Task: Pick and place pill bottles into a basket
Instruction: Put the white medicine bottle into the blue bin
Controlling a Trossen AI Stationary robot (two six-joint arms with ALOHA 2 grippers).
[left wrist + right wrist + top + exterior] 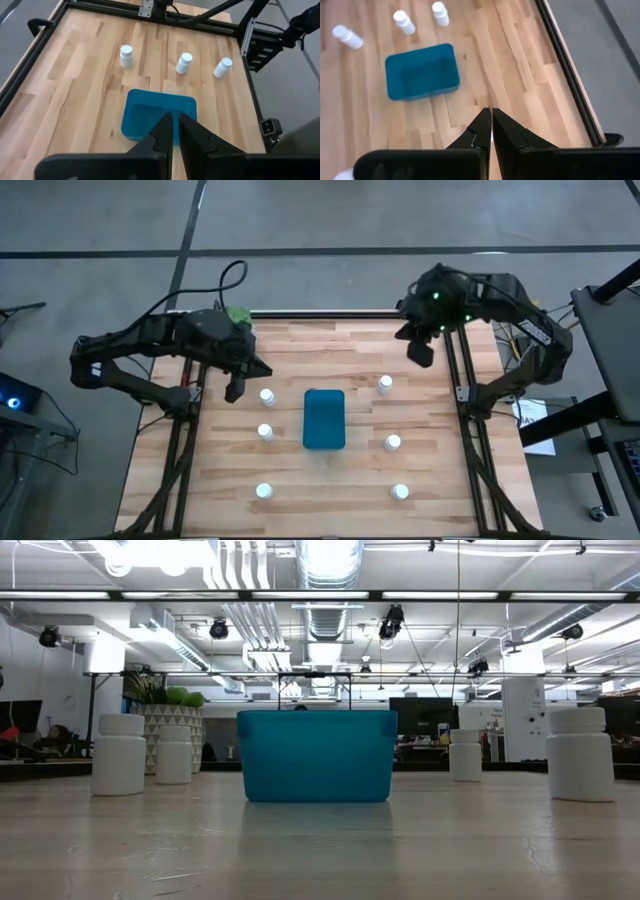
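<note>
The teal basket [324, 419] stands at the table's middle, empty in both wrist views [159, 117] [422, 71]. Six white pill bottles stand upright on the wood: three left of the basket [267, 395] [265, 431] [264, 491] and three right of it [385, 384] [393, 443] [401, 492]. My left gripper [233, 392] hangs shut above the table's far left part, beside the nearest left bottle and touching nothing. My right gripper [420, 352] hangs shut above the far right corner, empty. Neither gripper shows in the low view.
A white plant pot with green leaves [238, 315] stands at the table's far left edge and shows behind the bottles in the low view [165, 720]. Black frame rails [465, 395] run along the table's sides. Bare wood lies between the basket and the bottles.
</note>
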